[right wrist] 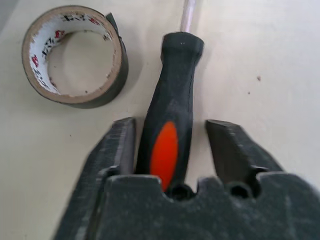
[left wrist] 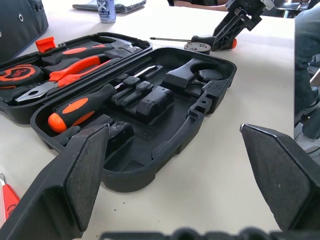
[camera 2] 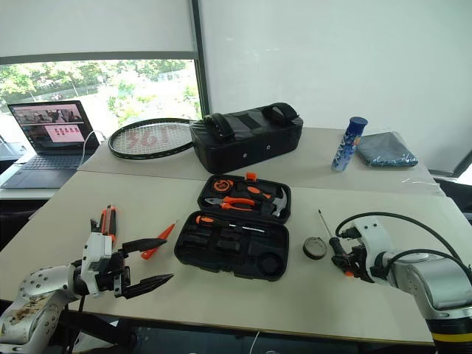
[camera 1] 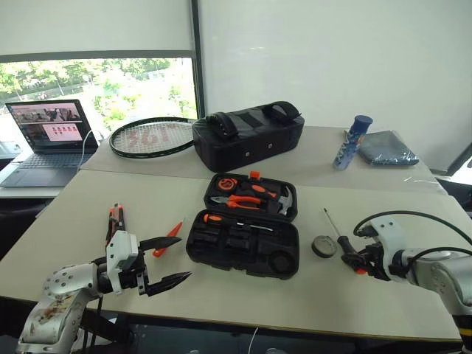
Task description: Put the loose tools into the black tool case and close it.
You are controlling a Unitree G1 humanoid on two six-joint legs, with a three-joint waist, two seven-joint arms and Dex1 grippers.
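The black tool case [camera 1: 237,259] lies open mid-table, with pliers, a hammer and one orange-black screwdriver [camera 1: 221,219] in its slots. An orange-black utility knife [camera 1: 116,221] and a slim orange tester screwdriver [camera 1: 168,238] lie left of the case. To its right lie the black tape roll [camera 1: 324,245] and another screwdriver [right wrist: 170,100]. My right gripper [right wrist: 172,127] straddles that screwdriver's handle; one finger touches it and a gap shows at the other. My left gripper [camera 1: 184,258] hangs open and empty near the case's front left corner.
A racket [camera 1: 151,137], a black fabric bag [camera 1: 247,136], a blue can [camera 1: 352,141] and a folded blue cloth [camera 1: 387,147] stand along the far table. A laptop [camera 1: 48,136] sits on the desk at far left.
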